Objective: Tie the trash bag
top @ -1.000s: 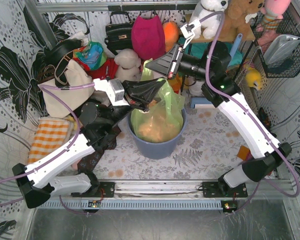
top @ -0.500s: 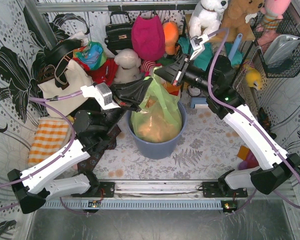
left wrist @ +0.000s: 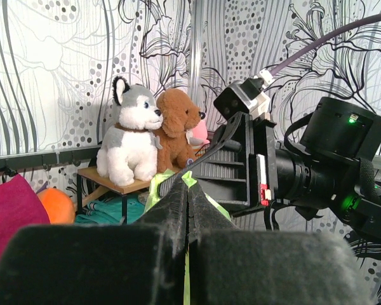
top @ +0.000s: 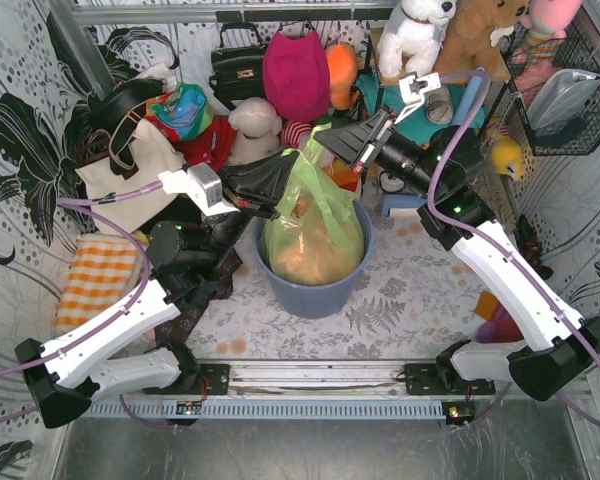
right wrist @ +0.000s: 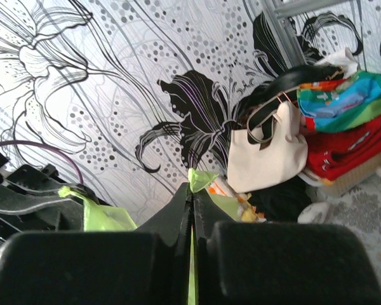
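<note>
The lime-green trash bag (top: 316, 226) sits in a blue-grey bin (top: 310, 290), with tan crumpled paper showing through it. Its top is drawn up into two strips. My left gripper (top: 300, 187) is shut on one strip at the bag's upper left; a thin green edge (left wrist: 189, 180) pokes out between its pads. Just behind and above it, my right gripper (top: 319, 143) is shut on the other strip, whose green tip (right wrist: 202, 179) sticks out past the fingers. The two grippers face each other closely over the bag. In the left wrist view, the right gripper (left wrist: 232, 166) fills the middle.
Bags and toys crowd the back: a magenta fabric bag (top: 295, 72), a black handbag (top: 236, 62), a cream tote (top: 130, 170), plush animals (top: 420, 25). A checked orange cloth (top: 98, 275) lies left. A wire basket (top: 565, 90) hangs at the right wall.
The right gripper has swung right with its strip, and the left gripper has shifted left. The bag's top now is spread a little wider.
</note>
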Tool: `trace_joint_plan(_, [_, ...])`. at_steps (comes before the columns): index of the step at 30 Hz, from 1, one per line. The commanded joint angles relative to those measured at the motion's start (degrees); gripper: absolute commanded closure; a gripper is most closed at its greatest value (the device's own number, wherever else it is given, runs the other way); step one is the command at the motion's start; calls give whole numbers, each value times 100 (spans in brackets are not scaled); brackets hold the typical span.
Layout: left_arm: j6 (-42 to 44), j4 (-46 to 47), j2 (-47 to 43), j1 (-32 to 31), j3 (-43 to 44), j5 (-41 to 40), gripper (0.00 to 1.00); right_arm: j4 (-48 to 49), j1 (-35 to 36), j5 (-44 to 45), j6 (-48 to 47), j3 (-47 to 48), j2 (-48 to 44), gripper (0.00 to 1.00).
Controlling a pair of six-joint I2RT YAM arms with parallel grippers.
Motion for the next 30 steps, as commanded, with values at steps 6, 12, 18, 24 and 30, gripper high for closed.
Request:
trace_joint_plan(6, [89,283,-111,32,23,-85,100,900,-8,-514,285,630,347,100])
trace_joint_plan(12, [115,217,-107,40,34,-242,100,1274,-3,-971,285,367,269,100])
trace_joint_plan(18, [103,97,-16,54,98,-346,100,1727,17,-1352,314,26,84,100])
trace_joint_plan(24, [86,-8,54,74,172,-457,100,1733,33,-1687,214,-34,25,100])
trace_joint_plan(30, [59,-48,76,93,186,-581,100,1744,43,-1921,66,-110,-73,100])
